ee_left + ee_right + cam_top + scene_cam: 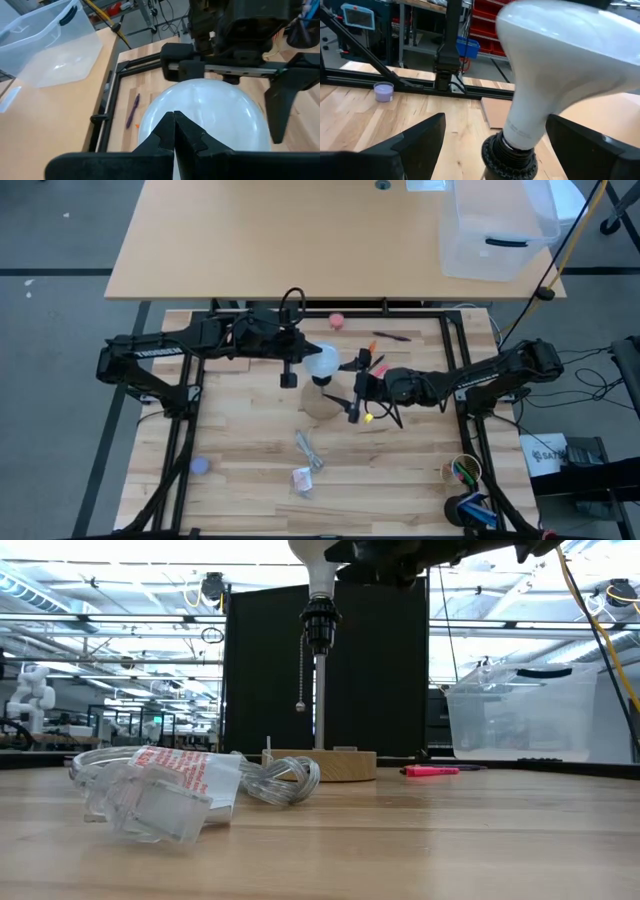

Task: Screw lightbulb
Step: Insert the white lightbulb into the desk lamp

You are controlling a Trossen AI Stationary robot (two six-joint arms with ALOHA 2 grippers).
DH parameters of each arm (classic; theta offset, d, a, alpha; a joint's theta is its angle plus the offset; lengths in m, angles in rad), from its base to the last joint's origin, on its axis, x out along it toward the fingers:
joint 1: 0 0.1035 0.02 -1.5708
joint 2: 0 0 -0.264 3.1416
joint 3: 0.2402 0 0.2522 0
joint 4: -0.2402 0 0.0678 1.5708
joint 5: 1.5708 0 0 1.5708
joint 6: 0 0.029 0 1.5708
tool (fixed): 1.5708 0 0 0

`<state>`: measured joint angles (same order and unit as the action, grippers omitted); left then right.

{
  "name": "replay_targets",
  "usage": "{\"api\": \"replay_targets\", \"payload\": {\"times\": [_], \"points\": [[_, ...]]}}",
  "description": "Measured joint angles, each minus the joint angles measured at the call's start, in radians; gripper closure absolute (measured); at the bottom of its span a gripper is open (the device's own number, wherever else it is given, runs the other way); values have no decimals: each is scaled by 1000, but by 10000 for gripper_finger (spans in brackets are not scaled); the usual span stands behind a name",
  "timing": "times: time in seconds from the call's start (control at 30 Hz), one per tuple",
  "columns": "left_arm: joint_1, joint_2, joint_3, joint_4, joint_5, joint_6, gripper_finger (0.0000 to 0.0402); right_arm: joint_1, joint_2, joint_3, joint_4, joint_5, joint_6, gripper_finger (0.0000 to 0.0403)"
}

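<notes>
Right tool (362, 386) spread wide, fingers (415, 145) either side of lightbulb (560, 65) neck, not touching. Left tool (289, 375) pressed together, fingertips (175, 132) resting against top of globe. Lightbulb upright, base seated in black socket (317, 624) atop post on wooden disc (335, 765), mid-counter (250, 440).

grey floor (60, 240), tan desk (280, 230), ceiling lights (110, 552)

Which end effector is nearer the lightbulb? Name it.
Right. The right end effector straddles the lightbulb with open fingers either side of its neck; the left end effector, shut, sits just beside the globe.
</notes>
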<state>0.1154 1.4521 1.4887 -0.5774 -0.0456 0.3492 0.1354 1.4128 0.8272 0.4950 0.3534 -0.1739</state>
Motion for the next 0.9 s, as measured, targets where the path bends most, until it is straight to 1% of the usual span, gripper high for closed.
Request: {"api": "replay_targets", "payload": {"times": [0.43,0.5,0.63,0.7,0.8,0.9], "points": [[-1,1,0,6,0,24,401,-1,0,0,3,9,-9,65],[-7,1,0,5,0,25,401,1,0,0,2,41,-24,65],[-22,1,0,5,0,25,401,5,-18,0,-24,146,-65,65],[-26,1,0,5,0,26,401,4,-40,0,-45,166,-74,65],[-26,1,0,4,0,25,401,8,-88,0,-96,168,-74,69],[-26,1,0,3,-1,25,401,26,-133,0,-169,171,-74,91]]}}
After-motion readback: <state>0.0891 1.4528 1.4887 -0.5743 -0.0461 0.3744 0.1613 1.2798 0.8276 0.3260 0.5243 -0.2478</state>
